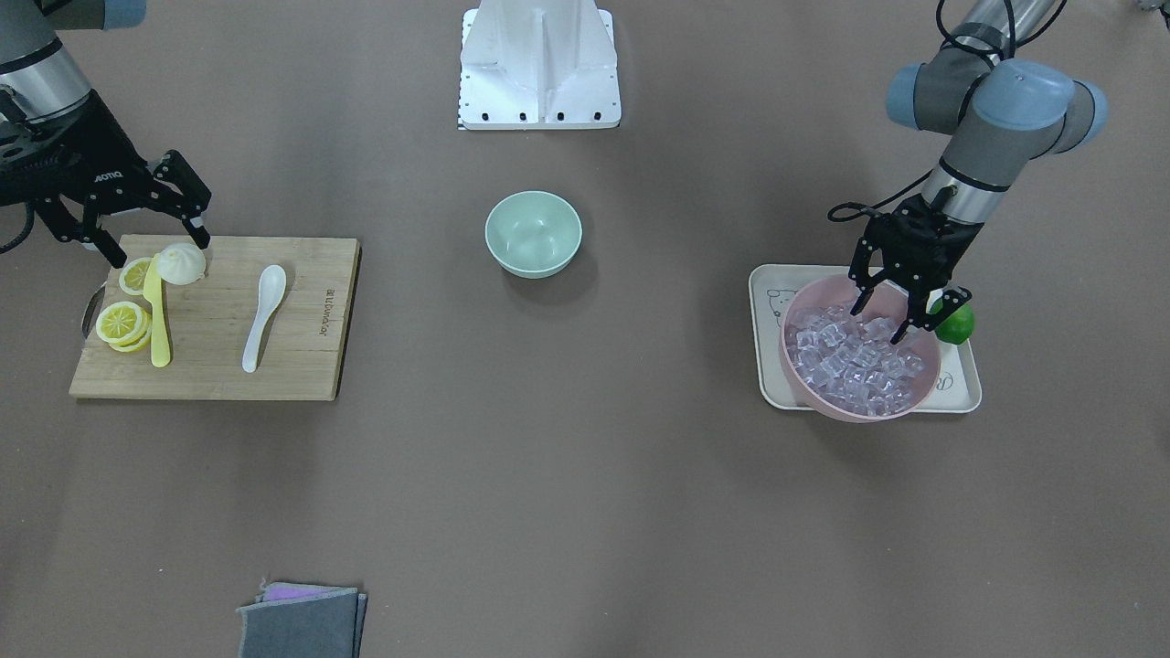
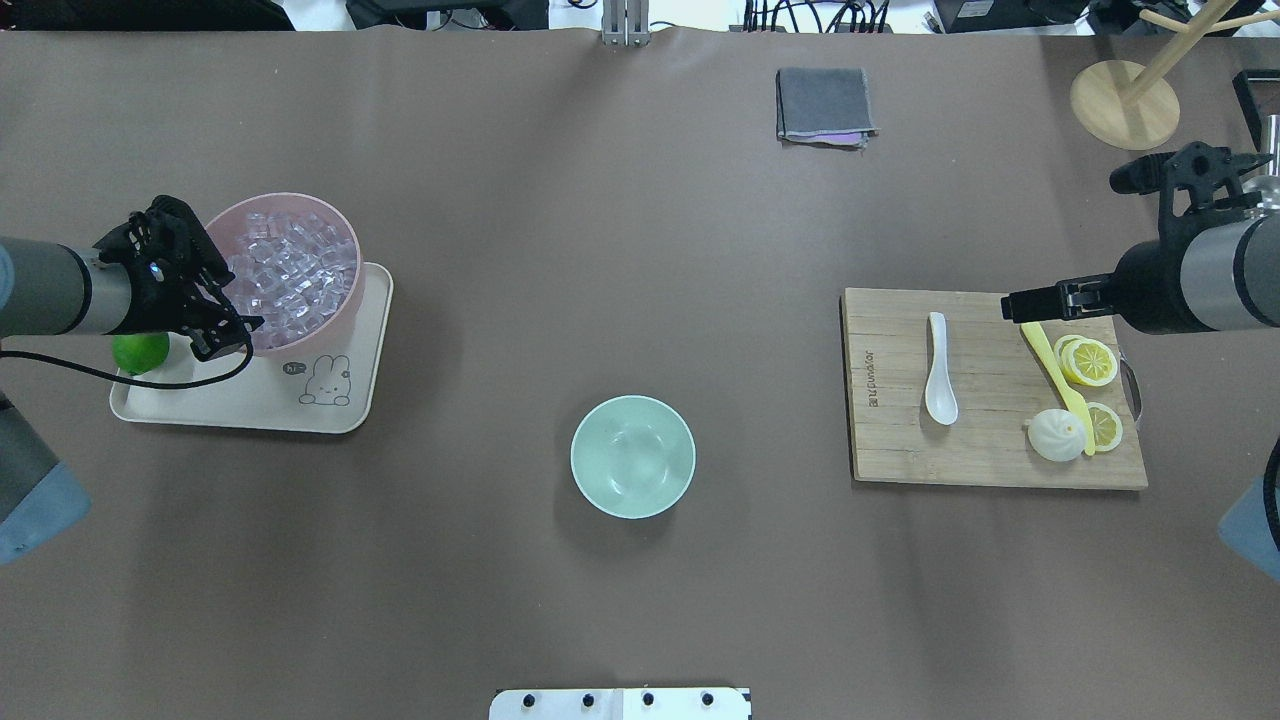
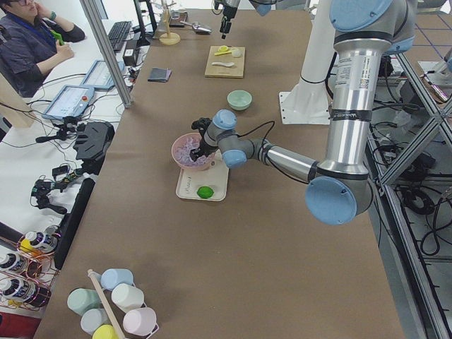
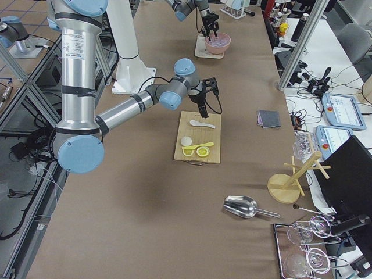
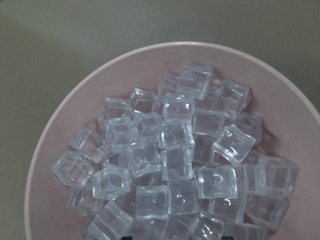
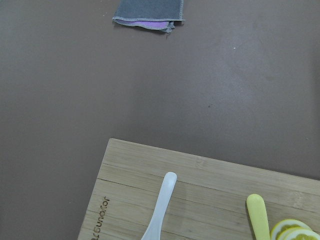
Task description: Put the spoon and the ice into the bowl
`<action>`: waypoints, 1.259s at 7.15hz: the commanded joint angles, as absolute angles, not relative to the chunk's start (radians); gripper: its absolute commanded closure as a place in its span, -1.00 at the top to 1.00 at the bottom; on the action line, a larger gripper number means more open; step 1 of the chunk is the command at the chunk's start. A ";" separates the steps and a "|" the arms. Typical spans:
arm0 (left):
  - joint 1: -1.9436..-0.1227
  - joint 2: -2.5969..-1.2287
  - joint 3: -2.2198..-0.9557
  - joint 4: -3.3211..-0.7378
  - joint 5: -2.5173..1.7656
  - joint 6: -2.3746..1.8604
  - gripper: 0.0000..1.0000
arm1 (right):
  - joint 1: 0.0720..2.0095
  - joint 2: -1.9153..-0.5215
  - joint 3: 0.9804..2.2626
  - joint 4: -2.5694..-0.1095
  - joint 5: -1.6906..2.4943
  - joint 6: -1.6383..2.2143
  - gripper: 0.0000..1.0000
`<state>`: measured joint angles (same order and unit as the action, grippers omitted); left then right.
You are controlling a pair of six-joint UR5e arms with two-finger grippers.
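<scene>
The white spoon [image 1: 263, 315] lies on a wooden cutting board [image 1: 302, 366], scoop toward the robot; it also shows in the overhead view [image 2: 940, 370] and the right wrist view [image 6: 160, 207]. The mint-green bowl [image 1: 533, 233] stands empty at the table's middle [image 2: 632, 456]. Several clear ice cubes [image 5: 175, 160] fill a pink bowl [image 1: 823, 402]. My left gripper [image 1: 879, 320] is open just above the ice, holding nothing. My right gripper [image 1: 157, 251] is open and empty above the board's far end, over the knife and bun, away from the spoon.
The pink bowl sits on a cream tray [image 1: 960, 384] beside a green lime [image 1: 955, 322]. On the board lie a yellow knife [image 1: 160, 320], lemon slices [image 1: 123, 322] and a white bun [image 1: 183, 263]. A folded grey cloth [image 1: 302, 621] lies at the operators' edge.
</scene>
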<state>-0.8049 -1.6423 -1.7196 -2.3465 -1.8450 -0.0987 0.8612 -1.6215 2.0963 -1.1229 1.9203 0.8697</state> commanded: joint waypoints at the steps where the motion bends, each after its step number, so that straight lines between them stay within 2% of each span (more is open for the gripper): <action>1: -0.804 -1.641 -1.712 -2.344 -1.850 -0.080 0.32 | 0.856 -1.621 2.097 -1.123 1.911 0.870 1.00; 3: -0.804 -1.643 -1.709 -2.344 -1.851 -0.078 0.23 | 0.856 -1.621 2.097 -1.123 1.910 0.870 1.00; 5: -0.804 -1.647 -1.709 -2.339 -1.861 -0.052 -0.07 | 0.856 -1.621 2.097 -1.123 1.910 0.870 1.00; 7: -0.807 -1.673 -1.718 -2.280 -1.936 -0.032 -0.42 | 0.856 -1.621 2.097 -1.123 1.910 0.870 1.00; 9: -0.821 -1.684 -1.721 -2.270 -1.971 -0.040 -0.96 | 0.856 -1.621 2.094 -1.121 1.910 0.870 1.00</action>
